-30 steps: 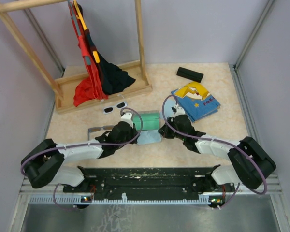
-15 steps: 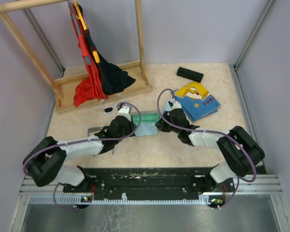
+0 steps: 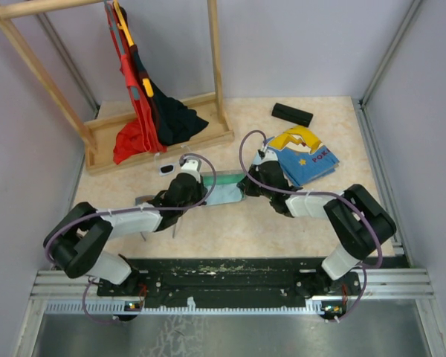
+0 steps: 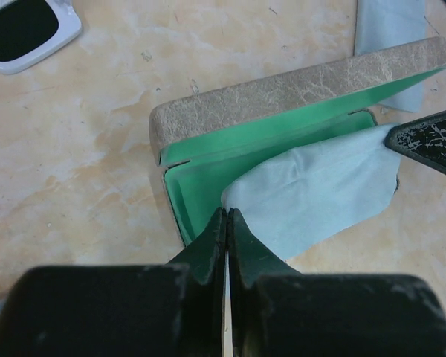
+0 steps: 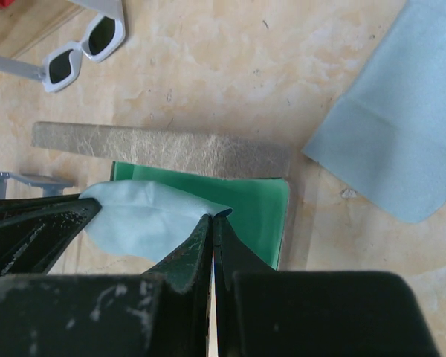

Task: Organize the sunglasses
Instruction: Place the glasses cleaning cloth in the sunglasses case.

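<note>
The white-framed sunglasses (image 3: 167, 169) lie on the table left of an open grey case (image 3: 224, 178) with green lining. They also show in the left wrist view (image 4: 22, 30) and the right wrist view (image 5: 78, 52). The wire-framed sunglasses (image 3: 143, 199) lie partly under my left arm; a piece shows in the right wrist view (image 5: 22, 181). My left gripper (image 4: 228, 213) and right gripper (image 5: 212, 217) are each shut on a corner of a light-blue cloth (image 4: 320, 193), stretched between them over the case's green inside (image 5: 260, 201).
A second light-blue cloth (image 5: 394, 134) lies right of the case. A colourful book (image 3: 301, 155) and a black case (image 3: 292, 114) are at the back right. A wooden rack (image 3: 160, 141) with red and black clothes stands at the back left.
Both grippers have moved away from the arm bases with the cloth held between them, bringing it over the open case. The sunglasses have not moved.
</note>
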### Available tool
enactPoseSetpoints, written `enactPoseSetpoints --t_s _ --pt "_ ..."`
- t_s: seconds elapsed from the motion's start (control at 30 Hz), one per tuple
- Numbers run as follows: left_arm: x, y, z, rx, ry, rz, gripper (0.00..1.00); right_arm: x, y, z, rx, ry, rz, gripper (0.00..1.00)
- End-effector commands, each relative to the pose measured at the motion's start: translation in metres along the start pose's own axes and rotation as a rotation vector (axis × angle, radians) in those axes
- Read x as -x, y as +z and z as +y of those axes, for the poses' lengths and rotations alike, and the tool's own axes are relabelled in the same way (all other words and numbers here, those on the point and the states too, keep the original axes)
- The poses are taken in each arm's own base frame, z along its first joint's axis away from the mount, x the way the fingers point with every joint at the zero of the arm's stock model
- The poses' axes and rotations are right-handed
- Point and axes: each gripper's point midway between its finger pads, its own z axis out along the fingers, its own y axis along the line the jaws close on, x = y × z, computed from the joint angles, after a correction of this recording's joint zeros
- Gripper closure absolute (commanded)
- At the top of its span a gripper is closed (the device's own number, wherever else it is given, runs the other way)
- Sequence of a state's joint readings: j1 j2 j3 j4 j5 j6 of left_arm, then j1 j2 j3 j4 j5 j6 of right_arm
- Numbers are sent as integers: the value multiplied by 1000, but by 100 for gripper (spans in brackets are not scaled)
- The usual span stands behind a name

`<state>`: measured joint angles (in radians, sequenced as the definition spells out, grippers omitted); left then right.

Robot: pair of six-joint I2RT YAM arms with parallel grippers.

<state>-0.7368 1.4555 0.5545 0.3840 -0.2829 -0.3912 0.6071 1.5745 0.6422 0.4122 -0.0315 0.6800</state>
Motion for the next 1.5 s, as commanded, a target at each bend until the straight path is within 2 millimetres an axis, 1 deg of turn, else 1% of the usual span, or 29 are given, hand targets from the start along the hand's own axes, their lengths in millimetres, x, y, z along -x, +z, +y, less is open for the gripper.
enactPoseSetpoints --t_s 0.0,0.27,0.43,0.63,0.7,1.0,1.1,1.2,1.3,1.4,1.47 --pt "20 9 -7 -28 0 -52 97 33 8 19 58 -18 -83 100" --pt "17 17 -4 -30 -2 -43 98 33 15 13 43 -18 -78 100" --pt "18 21 -2 -29 -5 -46 98 33 18 10 38 -15 -76 100" --pt "21 26 0 -27 -1 -46 98 39 19 14 49 -18 -86 100" --pt "19 27 1 -27 0 -41 98 30 25 6 31 -16 -62 100" --pt "13 31 3 -28 -1 -26 97 30 28 3 28 -16 -58 100" --pt "12 31 4 -22 -1 -25 92 30 28 3 29 -18 -59 100" --pt "13 32 5 -17 0 -28 85 30 27 4 31 -19 -62 100" --pt "16 31 5 -14 5 -34 71 31 25 6 40 -22 -65 100" --pt "20 29 8 3 11 -41 61 33 22 8 46 -21 -71 90" --pt "22 27 11 16 12 -46 57 31 21 5 38 -22 -66 84"
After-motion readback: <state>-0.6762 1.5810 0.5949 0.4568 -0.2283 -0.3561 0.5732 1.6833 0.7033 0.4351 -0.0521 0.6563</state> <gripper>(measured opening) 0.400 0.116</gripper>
